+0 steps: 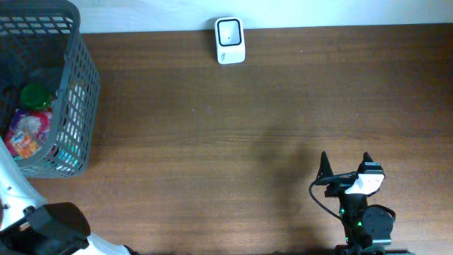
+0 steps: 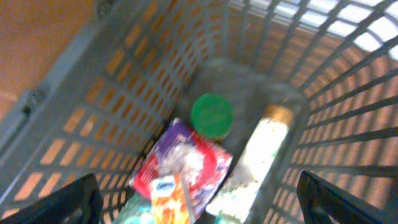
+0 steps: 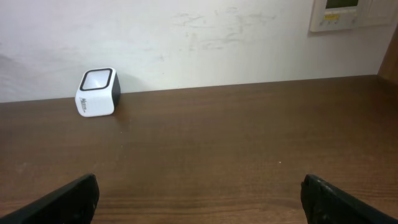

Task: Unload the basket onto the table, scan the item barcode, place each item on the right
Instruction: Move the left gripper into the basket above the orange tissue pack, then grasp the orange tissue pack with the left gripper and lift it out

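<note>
- We've got a grey plastic lattice basket [image 1: 79,92] sitting at the far left end of the dark brown wooden table [image 1: 248,134], and all the goods are inside it.
- The left wrist camera looks down at a slant into that basket [image 2: 124,87]. At the bottom we can make out a green round lid [image 2: 211,115], with a purple and pink foil pouch [image 2: 186,158] right up against it. A pale bottle with an amber cap [image 2: 264,146] lies along the pouch's right side.
- That view is pretty blurry, so we can't tell where the barcode is on any of them.
- The left gripper [image 2: 196,180] hangs over the basket's opening with its jaws spread wide. Nothing is between them, and the dark fingers [image 2: 62,202] only poke in at the bottom corners.
- From overhead, the lid [image 1: 35,95] and the pouch [image 1: 28,131] show over the basket rim.
- The white box-shaped barcode scanner [image 1: 230,40], with its black-framed window, sits at the back edge of the table by the white wall [image 3: 186,43]. It's well apart from the basket.
- The right gripper [image 1: 346,161] is over the near right part of the table, jaws wide apart and empty, pointing toward the back wall.
- In the right wrist view, the scanner [image 3: 97,92] is off to the left, across bare tabletop, with the gripper [image 3: 200,186] down low.
- There's a pale wall panel [image 3: 342,12] at the top right.
</note>
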`<state>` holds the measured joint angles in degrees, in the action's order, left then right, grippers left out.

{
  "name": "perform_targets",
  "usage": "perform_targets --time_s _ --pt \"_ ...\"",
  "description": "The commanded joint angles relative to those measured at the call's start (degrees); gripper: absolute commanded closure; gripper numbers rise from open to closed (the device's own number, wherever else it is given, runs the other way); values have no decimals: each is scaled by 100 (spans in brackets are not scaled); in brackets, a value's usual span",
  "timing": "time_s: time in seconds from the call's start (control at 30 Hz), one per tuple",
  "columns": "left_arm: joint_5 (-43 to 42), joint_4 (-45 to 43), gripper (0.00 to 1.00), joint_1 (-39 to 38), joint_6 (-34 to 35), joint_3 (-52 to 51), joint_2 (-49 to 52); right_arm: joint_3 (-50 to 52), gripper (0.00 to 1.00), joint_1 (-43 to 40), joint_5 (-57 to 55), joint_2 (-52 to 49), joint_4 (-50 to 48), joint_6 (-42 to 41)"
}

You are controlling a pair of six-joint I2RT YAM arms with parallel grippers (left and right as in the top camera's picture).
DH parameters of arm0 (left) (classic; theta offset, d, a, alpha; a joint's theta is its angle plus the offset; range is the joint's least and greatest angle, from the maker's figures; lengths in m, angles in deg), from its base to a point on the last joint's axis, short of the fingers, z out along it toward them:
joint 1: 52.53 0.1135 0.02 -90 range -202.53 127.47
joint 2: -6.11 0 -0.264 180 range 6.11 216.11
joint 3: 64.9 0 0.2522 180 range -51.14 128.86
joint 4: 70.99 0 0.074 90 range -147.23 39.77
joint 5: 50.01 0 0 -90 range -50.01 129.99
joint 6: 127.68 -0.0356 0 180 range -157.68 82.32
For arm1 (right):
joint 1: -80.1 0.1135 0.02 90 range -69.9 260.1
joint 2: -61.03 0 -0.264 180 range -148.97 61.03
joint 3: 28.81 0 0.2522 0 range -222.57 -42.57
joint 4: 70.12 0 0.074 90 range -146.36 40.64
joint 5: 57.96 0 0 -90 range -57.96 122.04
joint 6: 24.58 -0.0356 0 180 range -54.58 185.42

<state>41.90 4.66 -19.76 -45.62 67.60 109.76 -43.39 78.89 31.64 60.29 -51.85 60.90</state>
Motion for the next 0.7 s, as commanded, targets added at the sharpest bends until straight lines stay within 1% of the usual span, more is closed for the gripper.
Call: perform_targets --time_s 0.0,0.03,0.07,0.13,0.17,0.2,0.23,0.3,0.33,0.37,0.43,0.53,0.6,0.67 --pt "-68 431 2 254 -33 13 498 50 1 -31 -48 37 15 2" --pt "-70 525 10 291 -33 13 605 50 1 -31 -48 37 15 2" --pt "-70 586 15 299 -33 13 669 50 1 -31 -48 37 15 2" --pt "-70 728 16 286 -33 13 848 50 1 -31 -48 37 15 2" --pt "-68 835 20 282 -33 13 942 50 1 -31 -48 37 15 2" --pt "-39 979 20 291 -31 13 1091 50 1 -31 -48 37 15 2" --pt "90 1093 23 302 17 13 1213 50 1 -31 -48 37 15 2" --pt "758 1364 29 304 599 13 1493 50 1 -31 -48 37 15 2" --pt "756 1392 29 302 597 13 1641 50 1 -31 -48 37 15 2" --pt "756 1401 32 304 597 13 1757 50 1 -31 -48 37 15 2" --pt "761 1366 35 304 597 13 1945 50 1 -31 -48 37 15 2" --pt "940 1327 29 304 605 13 2306 50 1 -31 -48 37 15 2" --pt "977 1322 30 302 627 13 2446 50 1 -31 -48 37 15 2" --pt "977 1327 38 304 627 13 2511 50 1 -31 -48 37 15 2"
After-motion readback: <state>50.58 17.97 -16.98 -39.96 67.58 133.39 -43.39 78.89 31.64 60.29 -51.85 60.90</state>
